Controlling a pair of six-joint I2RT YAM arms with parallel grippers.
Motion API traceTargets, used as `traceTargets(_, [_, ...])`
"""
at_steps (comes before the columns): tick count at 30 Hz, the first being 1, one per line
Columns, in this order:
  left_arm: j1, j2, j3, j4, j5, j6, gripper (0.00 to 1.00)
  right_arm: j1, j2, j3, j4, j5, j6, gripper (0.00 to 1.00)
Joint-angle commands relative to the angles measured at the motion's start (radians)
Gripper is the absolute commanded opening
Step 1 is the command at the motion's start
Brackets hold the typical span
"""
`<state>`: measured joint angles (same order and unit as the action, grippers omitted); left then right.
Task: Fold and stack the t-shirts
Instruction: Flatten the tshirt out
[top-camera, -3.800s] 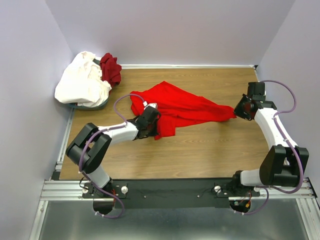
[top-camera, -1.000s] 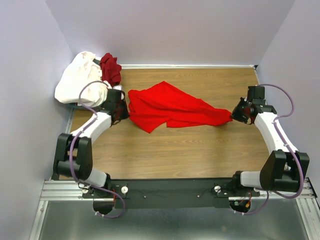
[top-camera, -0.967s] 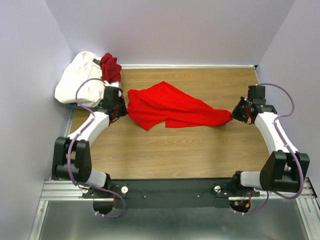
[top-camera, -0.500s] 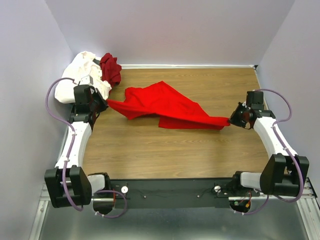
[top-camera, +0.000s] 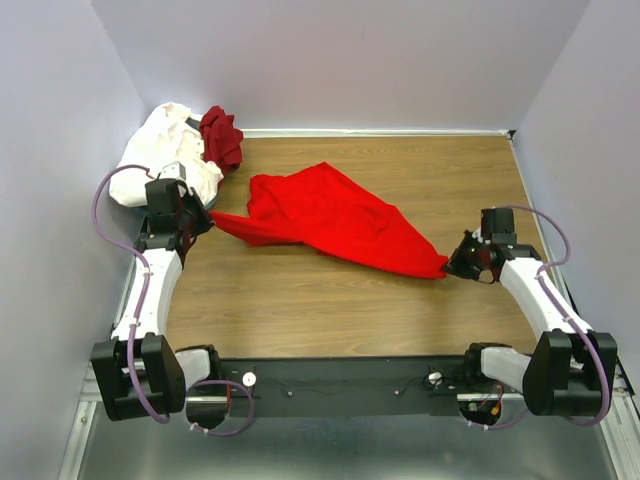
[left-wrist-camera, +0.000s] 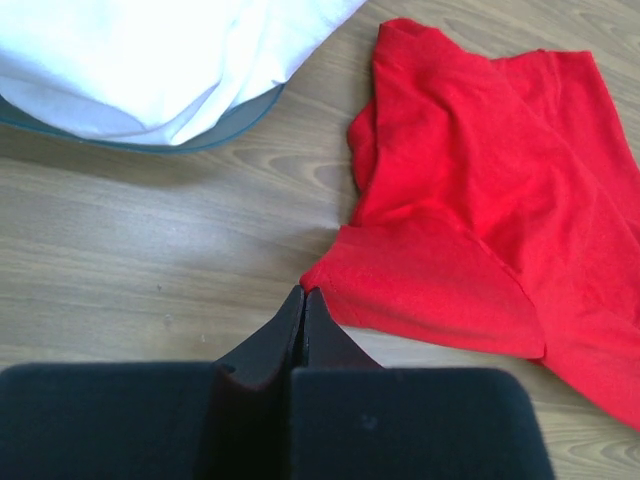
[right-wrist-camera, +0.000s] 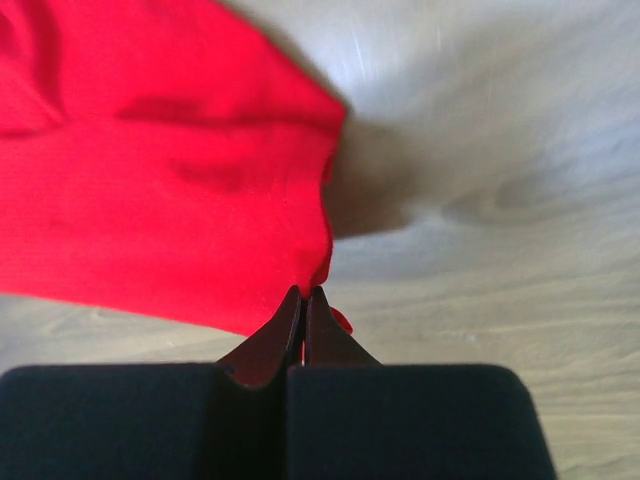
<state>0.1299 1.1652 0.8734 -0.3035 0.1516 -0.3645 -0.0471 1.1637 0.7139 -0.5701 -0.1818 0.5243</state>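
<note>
Spreading the red t-shirt (top-camera: 330, 215) out flat, slantwise over the table (top-camera: 400, 320). Clenched on one corner by the left edge: left gripper (left-wrist-camera: 303, 293). Clenched on a hem point near the right edge: right gripper (right-wrist-camera: 303, 293). Heaped at the far-left corner: white t-shirt (top-camera: 160, 160), maroon t-shirt (top-camera: 222, 135). Pull apart evenly, low over the wood — stop once taut. Steer clear of the heap.
</note>
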Motion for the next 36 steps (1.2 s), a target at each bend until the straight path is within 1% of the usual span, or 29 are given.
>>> traceTargets(1, [0.010, -0.022, -0.036, 0.006, 0.020, 0.027, 0.00, 0.033, -0.032, -0.074, -0.002, -0.025, 0.046, 0.04])
traceTargets(2, [0.010, -0.024, -0.039, 0.007, 0.022, 0.030, 0.00, 0.042, -0.033, -0.080, 0.004, -0.024, 0.061, 0.07])
traceTargets(3, [0.011, -0.024, -0.045, 0.009, 0.020, 0.032, 0.00, 0.070, -0.026, -0.088, 0.007, -0.021, 0.071, 0.19])
traceTargets(6, [0.010, -0.022, -0.050, 0.010, 0.020, 0.035, 0.00, 0.108, 0.001, -0.088, 0.018, 0.005, 0.101, 0.39])
traceTargets(7, [0.011, -0.021, -0.051, 0.009, 0.022, 0.036, 0.00, 0.127, 0.019, -0.087, 0.019, 0.010, 0.109, 0.47])
traceTargets(10, [0.010, -0.018, -0.048, 0.012, 0.026, 0.038, 0.00, 0.144, 0.031, -0.085, 0.019, 0.050, 0.135, 0.55])
traceTargets(16, [0.013, -0.009, -0.037, 0.012, 0.020, 0.047, 0.00, 0.147, 0.008, -0.131, 0.009, 0.081, 0.180, 0.56])
traceTargets(19, [0.011, -0.002, -0.036, 0.012, 0.022, 0.052, 0.00, 0.148, -0.016, -0.162, -0.011, 0.093, 0.203, 0.54])
traceTargets(26, [0.013, 0.024, -0.028, 0.021, 0.028, 0.061, 0.00, 0.205, -0.055, -0.179, -0.069, 0.142, 0.282, 0.52])
traceTargets(36, [0.011, 0.031, -0.033, 0.033, 0.039, 0.059, 0.00, 0.222, -0.122, -0.261, -0.109, 0.147, 0.315, 0.50])
